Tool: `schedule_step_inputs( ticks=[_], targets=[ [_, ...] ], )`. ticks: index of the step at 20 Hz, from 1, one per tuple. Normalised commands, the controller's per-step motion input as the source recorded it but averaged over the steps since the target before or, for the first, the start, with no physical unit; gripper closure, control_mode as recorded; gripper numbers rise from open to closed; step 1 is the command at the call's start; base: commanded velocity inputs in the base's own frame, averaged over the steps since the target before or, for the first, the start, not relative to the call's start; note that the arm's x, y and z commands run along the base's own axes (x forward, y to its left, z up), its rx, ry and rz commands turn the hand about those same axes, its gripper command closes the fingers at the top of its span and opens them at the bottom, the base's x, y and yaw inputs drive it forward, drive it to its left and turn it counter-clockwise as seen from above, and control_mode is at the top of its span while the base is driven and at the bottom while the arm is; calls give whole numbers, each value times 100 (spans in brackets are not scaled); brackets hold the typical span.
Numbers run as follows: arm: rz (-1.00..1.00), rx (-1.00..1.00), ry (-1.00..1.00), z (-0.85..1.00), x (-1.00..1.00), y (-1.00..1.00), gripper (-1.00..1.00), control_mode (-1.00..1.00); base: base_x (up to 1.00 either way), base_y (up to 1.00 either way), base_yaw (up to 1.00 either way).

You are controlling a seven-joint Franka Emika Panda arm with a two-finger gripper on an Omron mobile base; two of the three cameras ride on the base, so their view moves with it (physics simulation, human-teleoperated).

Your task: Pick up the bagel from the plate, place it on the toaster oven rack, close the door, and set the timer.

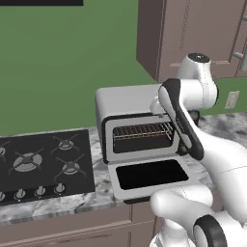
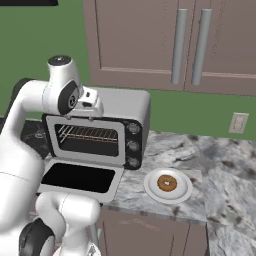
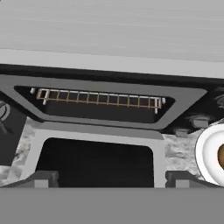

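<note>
The bagel (image 2: 167, 183) lies in the middle of the white plate (image 2: 151, 189) on the counter, just right of the toaster oven. In the hand view, the plate (image 3: 204, 153) and a sliver of the bagel (image 3: 221, 156) sit at the right edge. The door (image 2: 80, 177) hangs open and flat, showing dark glass (image 3: 94, 159). Inside the cavity the toaster oven rack (image 2: 87, 134) (image 1: 143, 130) (image 3: 98, 99) is bare. My gripper (image 3: 110, 179) (image 2: 93, 111) hovers above the oven's top front edge, looking down over the open door. Its fingers stand wide open with nothing between them, well left of the plate.
Three knobs (image 2: 133, 145) run down the oven's right front. A black gas hob (image 1: 43, 161) lies left of the oven. Brown wall cabinets (image 2: 190, 45) hang above and a wall socket (image 2: 238, 122) sits at the right. Marble counter (image 2: 225, 170) stretches right of the plate.
</note>
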Motion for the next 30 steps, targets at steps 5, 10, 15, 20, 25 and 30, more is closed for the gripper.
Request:
schedule_step_inputs(
  ticks=[5, 10, 15, 20, 25, 30],
  targets=[
    [-9, 0, -15, 0, -42, 14, -100, -100, 0, 0, 0],
    [-11, 0, -3, -7, -17, 17, -100, -100, 0, 0, 0],
    [-8, 1, 0, -20, -3, 18, -100, -100, 0, 0, 0],
    [-2, 9, 0, -32, 0, 8, -100, -100, 0, 0, 0],
    [0, 17, -1, -35, 0, 1, -100, -100, 0, 0, 0],
    [0, 20, 0, -37, 12, 0, -100, -100, 0, 0, 0]
  ],
)
